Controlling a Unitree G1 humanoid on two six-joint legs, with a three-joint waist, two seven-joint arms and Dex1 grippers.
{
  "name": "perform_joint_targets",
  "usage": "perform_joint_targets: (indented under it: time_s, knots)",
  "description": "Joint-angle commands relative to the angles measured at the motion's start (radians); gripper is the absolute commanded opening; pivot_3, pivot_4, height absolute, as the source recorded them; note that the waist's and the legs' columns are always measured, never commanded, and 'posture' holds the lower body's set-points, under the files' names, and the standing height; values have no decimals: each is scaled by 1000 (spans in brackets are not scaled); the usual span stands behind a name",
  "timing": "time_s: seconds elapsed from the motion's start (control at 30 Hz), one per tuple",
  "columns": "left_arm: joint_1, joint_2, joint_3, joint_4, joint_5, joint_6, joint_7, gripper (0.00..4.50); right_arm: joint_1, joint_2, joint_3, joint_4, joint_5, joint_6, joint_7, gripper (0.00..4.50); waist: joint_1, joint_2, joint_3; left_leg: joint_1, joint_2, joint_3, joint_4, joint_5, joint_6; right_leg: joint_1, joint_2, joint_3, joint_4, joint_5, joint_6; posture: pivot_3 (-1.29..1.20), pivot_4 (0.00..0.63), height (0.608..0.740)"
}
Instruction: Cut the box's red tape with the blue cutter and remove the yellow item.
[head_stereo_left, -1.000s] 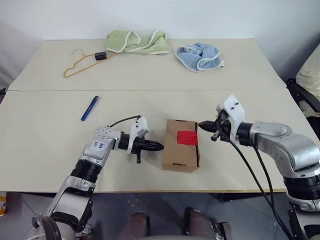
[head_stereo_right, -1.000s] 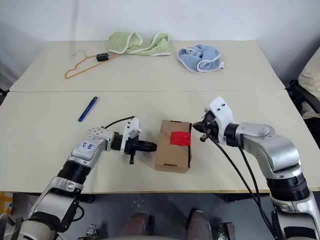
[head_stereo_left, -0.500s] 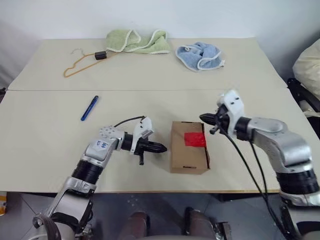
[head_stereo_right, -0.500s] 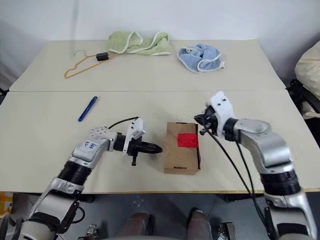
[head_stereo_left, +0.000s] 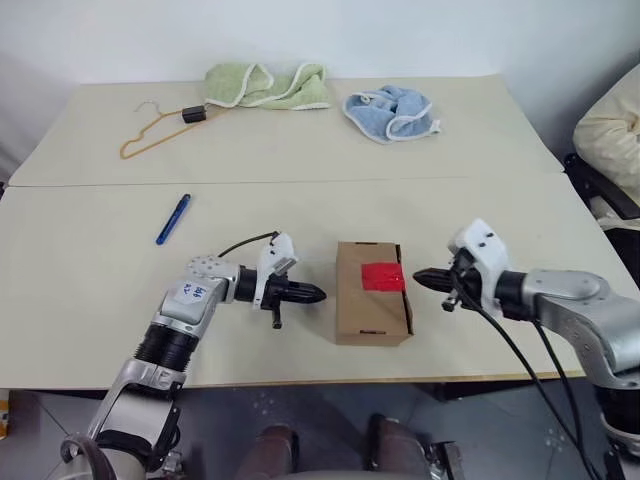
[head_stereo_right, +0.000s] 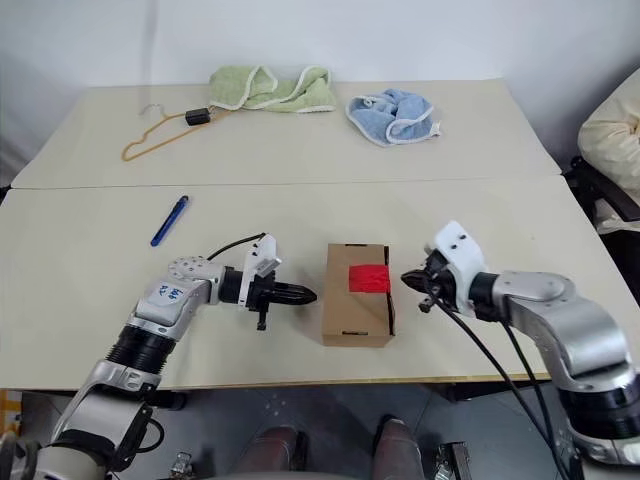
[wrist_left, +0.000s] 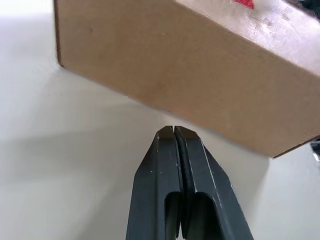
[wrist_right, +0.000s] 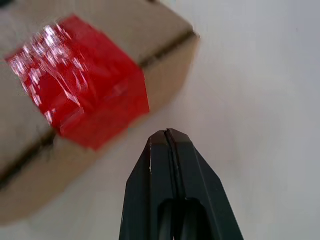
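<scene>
Cardboard box (head_stereo_left: 372, 305) sits flaps shut on the near part of the worktop (head_stereo_left: 90, 290), between the two arms. Red tape (head_stereo_left: 382, 277) patch lies on its top toward the far right edge, across the seam, uncut.

Left pincer (head_stereo_left: 318, 294): clenched, holding nothing, tip pointing right at the box's left wall, just beside it with a small gap showing in the left wrist view.

Right pincer (head_stereo_left: 419, 275): clenched, empty, tip pointing left at the box's right side near the tape, apart from it.

Blue cutter (head_stereo_left: 173, 218) lies flat on the worktop, left and farther than the box, well apart from both pincers.

Far side: orange wire hanger (head_stereo_left: 160, 130) at left, light green towel (head_stereo_left: 266, 86) beside it, blue towel (head_stereo_left: 391, 112) to the right.
</scene>
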Motion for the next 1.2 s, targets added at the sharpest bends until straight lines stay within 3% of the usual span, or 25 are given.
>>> perform_joint_targets:
  time_s: [0.03, 0.4, 0.63, 0.9, 1.1, 1.2]
  knots:
    - [8, -6, -6, -67, -26, 27, 3, 30, -66, 34, 48, 72, -40, -66, 10, 0, 0, 0, 0, 0, 0, 0, 0, 0, 0, 0, 0, 0, 0, 0, 0, 0, 150, 740]
    - [49, -64, -45, -181, -50, 120, 55, 30, -242, 155, 113, 295, -125, -215, 43, 0, 7, 0, 0, -1, 0, 0, 0, 0, 0, -1, 0, 0, -1, 0, 0, 0, 150, 740]
    - [51, -22, 4, -175, -61, 131, 81, 30, -216, 102, 15, 240, -182, -252, -34, 0, 6, 0, 0, -1, 0, 0, 0, 0, 0, -1, 0, 0, 0, 0, 0, 0, 150, 740]
    - [20, 125, 119, -67, -50, 87, 94, 30, -24, -67, -238, -16, -131, -40, -102, 0, 12, 0, 0, -2, 0, 0, 0, 0, 0, -2, 0, 0, -1, 0, 0, 0, 150, 740]
    - [-99, 62, 123, 170, 4, -105, 140, 30, 226, -181, -353, -295, 0, 227, -50, 0, 16, 0, 0, -2, 0, 0, 1, 0, 0, -1, 0, 0, 0, 0, 0, 0, 150, 740]
    - [-153, -5, 88, 236, 9, -153, 101, 30, 299, -171, -389, -419, 76, 347, -54, 0, 14, 0, 0, -1, 0, 1, 1, 0, 0, -1, 0, 1, 0, 0, 0, 0, 150, 740]
